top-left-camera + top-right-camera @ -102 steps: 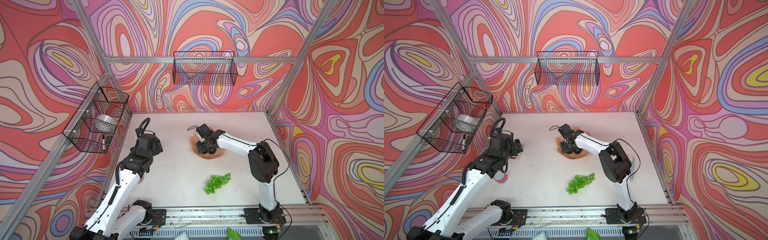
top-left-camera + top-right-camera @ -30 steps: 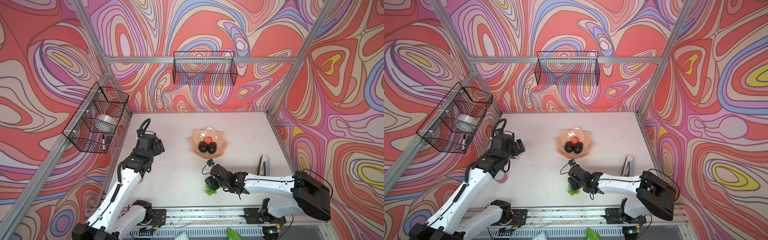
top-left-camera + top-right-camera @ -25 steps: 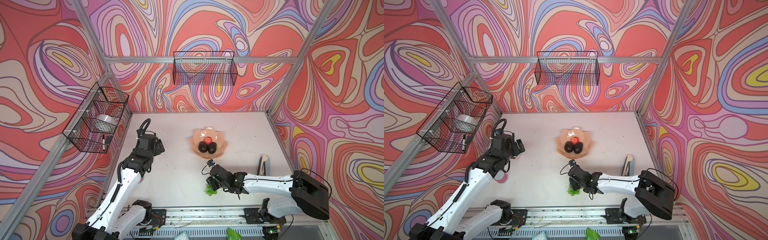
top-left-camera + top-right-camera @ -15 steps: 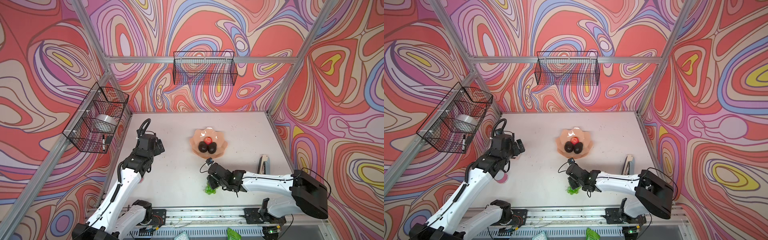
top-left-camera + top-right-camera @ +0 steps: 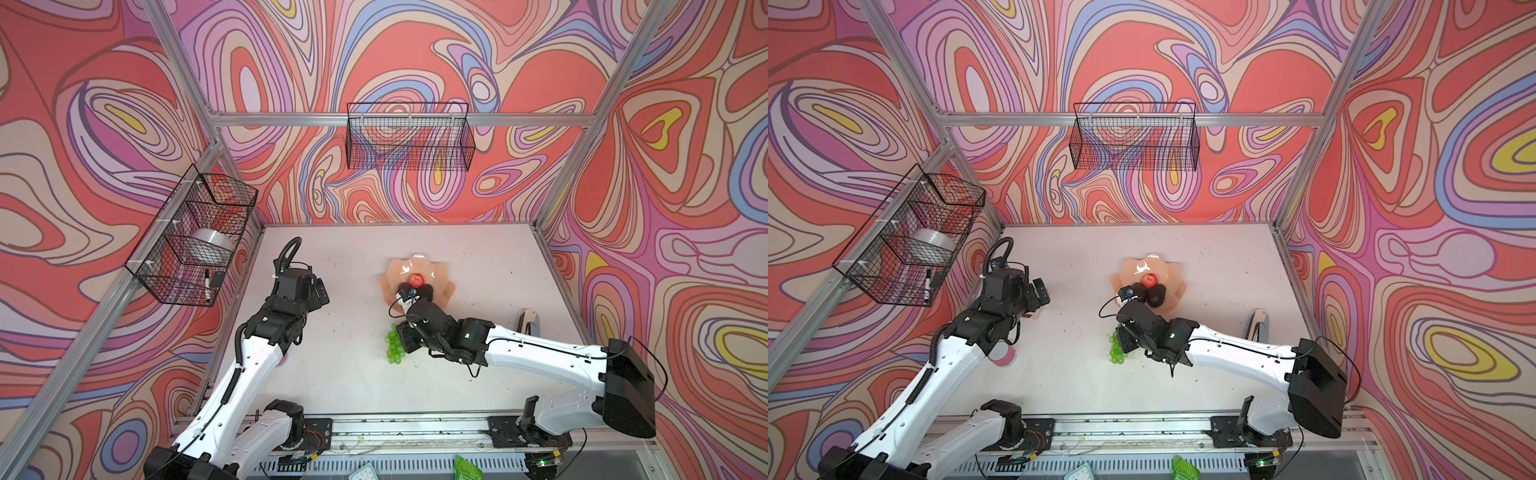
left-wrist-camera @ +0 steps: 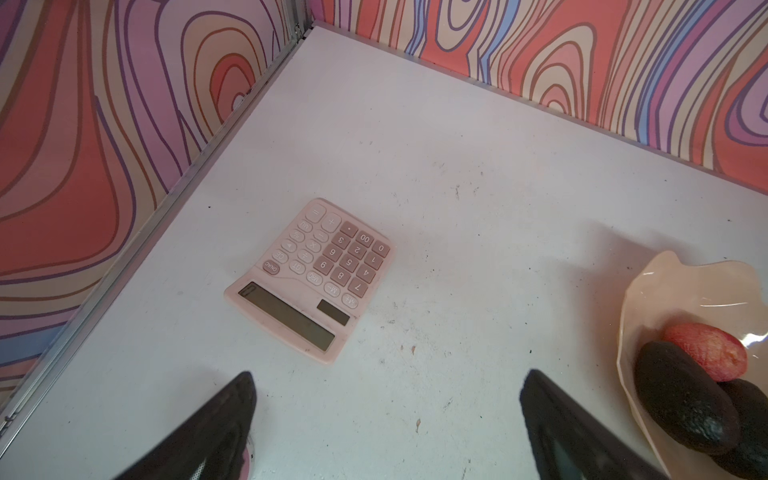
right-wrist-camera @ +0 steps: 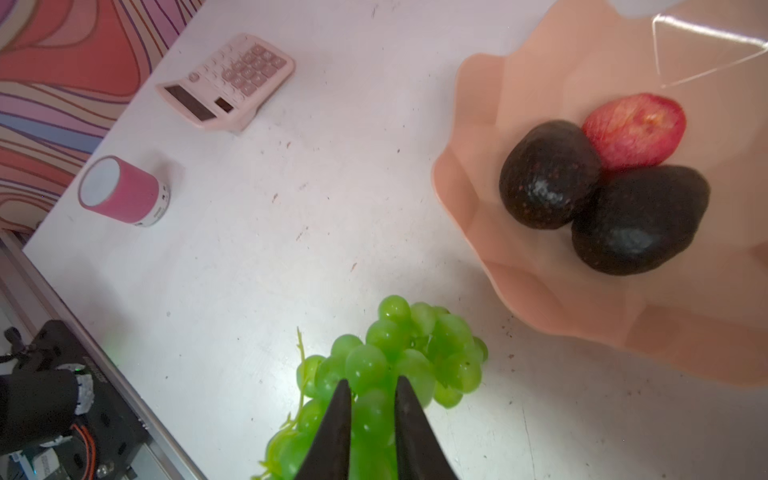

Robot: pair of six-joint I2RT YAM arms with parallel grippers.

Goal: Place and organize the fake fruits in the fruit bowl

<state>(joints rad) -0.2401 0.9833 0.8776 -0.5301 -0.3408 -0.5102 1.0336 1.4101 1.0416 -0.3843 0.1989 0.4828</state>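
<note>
Fake fruits are mostly in place: a small red apple (image 7: pixel 633 129) and two dark green-black pear-shaped avocados (image 7: pixel 548 174) lie touching one another inside the wide, shallow, glossy peach-pink fruit bowl with its scalloped rim (image 7: pixel 478 83).

One fruit is left outside. The bunch of translucent bright green grapes (image 7: pixel 399 349) is just beside the bowl, on the side nearest the robot's base, close to the rim but not over it. The right gripper (image 7: pixel 370 384) has its two dark jaws narrowed around grapes in the middle of the bunch, pinching them. The bunch is clear of the white table (image 5: pixel 353 374).

The left gripper (image 6: pixel 388 374) hangs with jaws spread wide and nothing between them. It is well apart from the bowl, above a pale pink desk calculator (image 6: pixel 309 278).

By this reckoning three of four fruits are placed. What remains is carrying the grapes over the rim, letting go, and perhaps tidying the arrangement.

Counted:
- one apple
- two avocados
- one grape bunch
- one bowl
- one calculator
- one small pink cylinder with a white end (image 7: pixel 120 191), far from the bowl
- two black wire mesh baskets (image 5: pixel 409 141) on the walls
</note>
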